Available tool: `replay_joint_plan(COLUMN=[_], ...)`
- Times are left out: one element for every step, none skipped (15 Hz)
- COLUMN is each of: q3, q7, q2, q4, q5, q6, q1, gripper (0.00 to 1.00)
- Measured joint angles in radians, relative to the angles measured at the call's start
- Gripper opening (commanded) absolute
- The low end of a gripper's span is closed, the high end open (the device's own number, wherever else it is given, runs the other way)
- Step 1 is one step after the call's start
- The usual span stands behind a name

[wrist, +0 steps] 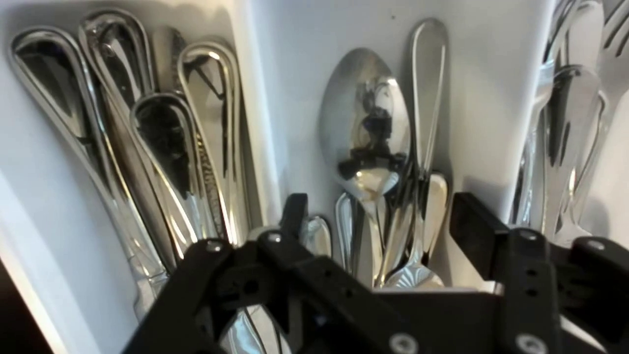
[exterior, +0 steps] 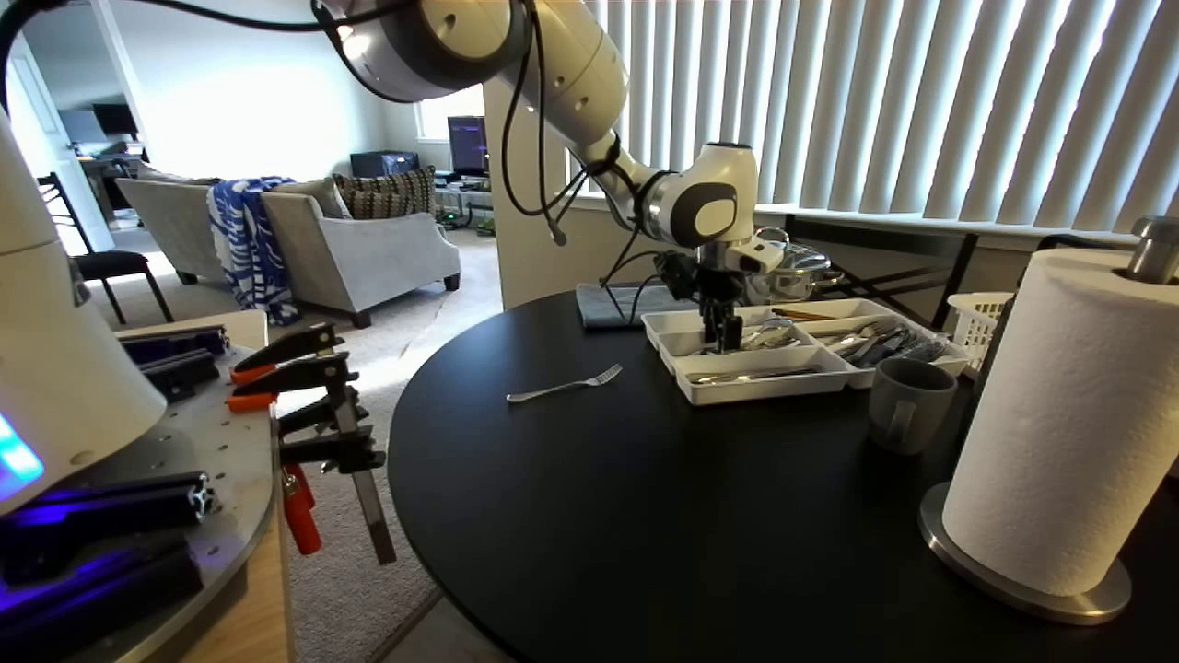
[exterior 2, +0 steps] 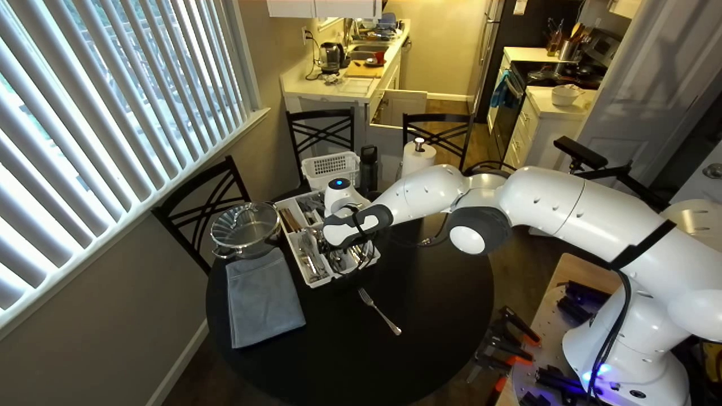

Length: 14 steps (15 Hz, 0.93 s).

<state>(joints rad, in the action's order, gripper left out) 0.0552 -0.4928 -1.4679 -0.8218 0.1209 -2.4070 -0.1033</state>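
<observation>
Two fingers (wrist: 474,233) of the claw (wrist: 383,221) stand apart, released, over some spoons (wrist: 366,113) in the tray (exterior: 774,390), and one fork (exterior: 569,386) lies on the table (exterior: 645,534).

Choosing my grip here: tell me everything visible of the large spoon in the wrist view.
The spoon looks like shiny silver metal, with an oval, mirror-like bowl and slim handle. It lies in a tray compartment, bowl toward the wrist view's top, handle running down close against other cutlery, its end unclear. The gripper is open above it, no contact visible.
</observation>
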Motion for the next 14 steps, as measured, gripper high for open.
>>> replay_joint_plan(q3=[-0.001, -0.002, -0.005, -0.008, -0.01, -0.011, -0.011, -0.011, -0.011, -0.011, -0.01, -0.008, -0.004, 0.002], q7=[0.0, 0.0, 0.0, 0.0, 0.0, 0.0, 0.001, 0.002, 0.002, 0.002, 0.002, 0.002, 0.002, 0.002], q2=[0.0, 0.0, 0.0, -0.003, -0.005, -0.007, -0.007, -0.007, -0.006, -0.006, -0.006, -0.006, -0.006, -0.005], q4=[0.0, 0.001, 0.0, -0.001, -0.003, -0.003, -0.003, -0.002, 0.0, 0.002, 0.003, 0.004, 0.005, 0.006], q5=[0.0, 0.0, 0.0, 0.0, 0.0, 0.0, 0.0, -0.002, -0.004, -0.007, -0.012, -0.014, -0.015, -0.016], q6=[0.0, 0.0, 0.0, 0.0, 0.0, 0.001, 0.002, 0.004, 0.007, 0.009, 0.009, 0.009, 0.008, 0.003], q1=[0.0, 0.0, -0.001, -0.001, -0.001, -0.002, -0.004, -0.006, -0.008, -0.01, -0.011, -0.012, -0.015, -0.018], gripper=[0.39, 0.33, 0.27, 0.19, 0.14, 0.07, 0.03, 0.01, 0.0, 0.04, 0.04, 0.04, 0.04, 0.04])
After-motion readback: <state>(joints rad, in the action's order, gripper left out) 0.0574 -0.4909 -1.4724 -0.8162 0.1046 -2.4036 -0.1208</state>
